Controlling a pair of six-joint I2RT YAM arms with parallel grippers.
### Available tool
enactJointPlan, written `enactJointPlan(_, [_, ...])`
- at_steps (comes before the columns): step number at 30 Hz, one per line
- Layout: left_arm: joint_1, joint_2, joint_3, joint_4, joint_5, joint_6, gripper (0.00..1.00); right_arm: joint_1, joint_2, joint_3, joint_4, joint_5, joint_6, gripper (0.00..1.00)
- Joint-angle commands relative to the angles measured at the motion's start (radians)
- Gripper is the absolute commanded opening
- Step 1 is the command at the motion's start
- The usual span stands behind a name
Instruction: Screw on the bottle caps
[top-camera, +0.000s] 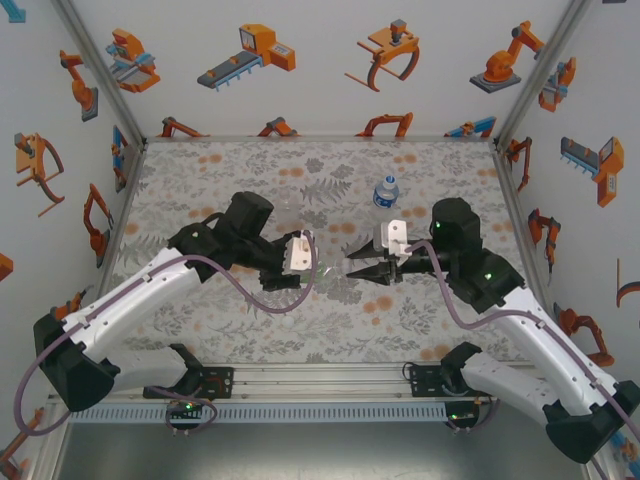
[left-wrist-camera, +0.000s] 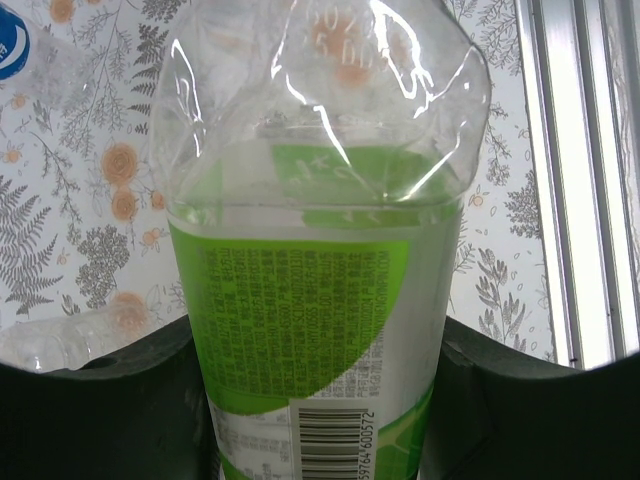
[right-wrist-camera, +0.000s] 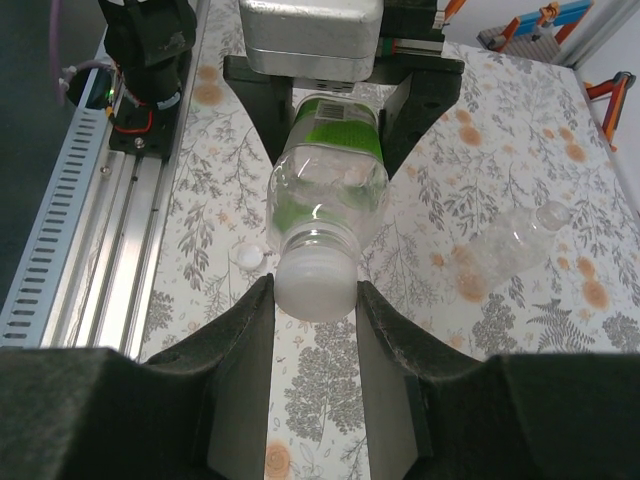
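We have the left gripper (left-wrist-camera: 320, 400) closed on the green-labelled bottle (right-wrist-camera: 325, 185), held on its side, and the right gripper (right-wrist-camera: 313, 300) pinched around the white cap (right-wrist-camera: 315, 288) at its neck. If the two are misaligned, the cap may cross-thread, or the thin bottle may twist in our grip. A loose cap (right-wrist-camera: 247, 256) lies just beside the neck, a clear bottle (right-wrist-camera: 520, 245) lies nearby, and the blue-labelled bottle (top-camera: 386, 192) stands well apart. We judge that none of them is in the way.

Green-label clear bottle (right-wrist-camera: 325, 170) w/ white cap (right-wrist-camera: 315, 285); blue-label bottle (top-camera: 386, 192); grey fern-print, orange-spotted tabletop (top-camera: 330, 330)

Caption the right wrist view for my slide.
Right jaws pinch the white cap on the green-label bottle held by the left jaws.
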Motion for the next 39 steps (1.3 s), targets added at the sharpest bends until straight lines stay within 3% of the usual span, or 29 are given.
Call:
enactJointPlan(1, [-0.011, 0.004, 0.041, -0.008, 0.032, 0.030, 0.00, 0.005, 0.009, 0.040, -0.020, -0.027, -0.039, 0.02])
enactJointPlan(24, [-0.011, 0.033, 0.062, -0.022, 0.099, 0.050, 0.00, 0.031, 0.038, 0.023, 0.005, 0.003, -0.014, 0.00])
enactJointPlan(30, [-0.010, -0.011, 0.030, 0.065, 0.107, 0.037, 0.00, 0.031, 0.024, -0.023, 0.116, 0.100, 0.221, 0.00])
enactJointPlan(39, [-0.002, -0.010, -0.001, 0.137, 0.035, 0.062, 0.00, 0.032, 0.006, -0.143, 0.350, 0.359, 0.896, 0.00])
